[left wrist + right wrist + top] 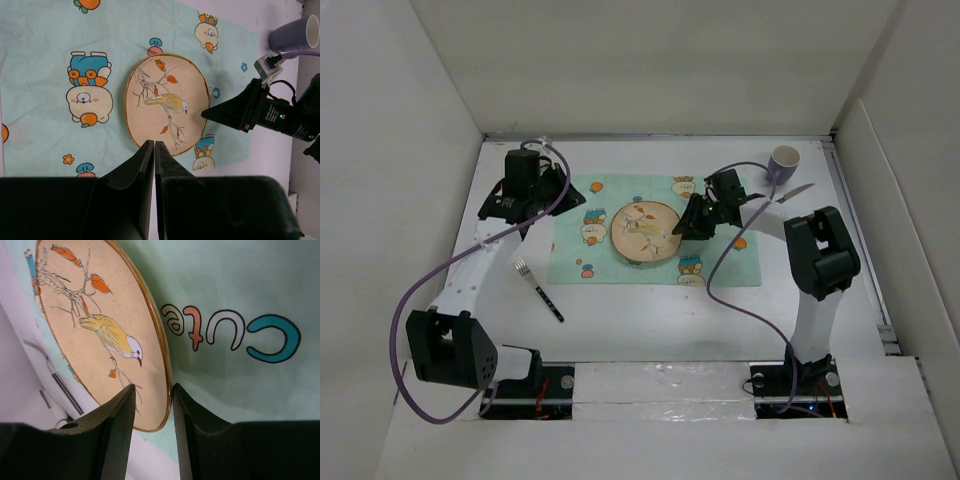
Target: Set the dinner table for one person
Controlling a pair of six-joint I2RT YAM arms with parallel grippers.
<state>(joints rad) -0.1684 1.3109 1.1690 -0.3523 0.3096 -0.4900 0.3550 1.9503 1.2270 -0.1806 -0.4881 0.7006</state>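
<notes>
From above: the plate (645,232) sits mid-mat (575,255) on the table (650,320), and the right gripper (682,232) is at its right rim. I'd call this the plate step, at its very end. The right arm (820,250) reaches in from the right, elbow raised and wrist angled down to the rim. The left arm (470,280) stretches up the left side, with the left gripper (575,197) by the mat's far-left corner. The fork (538,288) lies on bare table left of the mat. The knife (798,190) and cup (784,160) wait at the far right.

Left wrist: its fingers are pressed together on nothing, looking across the plate at the right gripper's tip, which touches the opposite rim.

Right wrist: fingers apart, straddling the plate's orange rim, which runs through the gap. It looks loose, not pinched.

Next move, by my reading: back those fingers off up and away without nudging the rim, so the plate stays centred. Then the fork wants bringing in beside the plate, and the knife and cup on the other side.
</notes>
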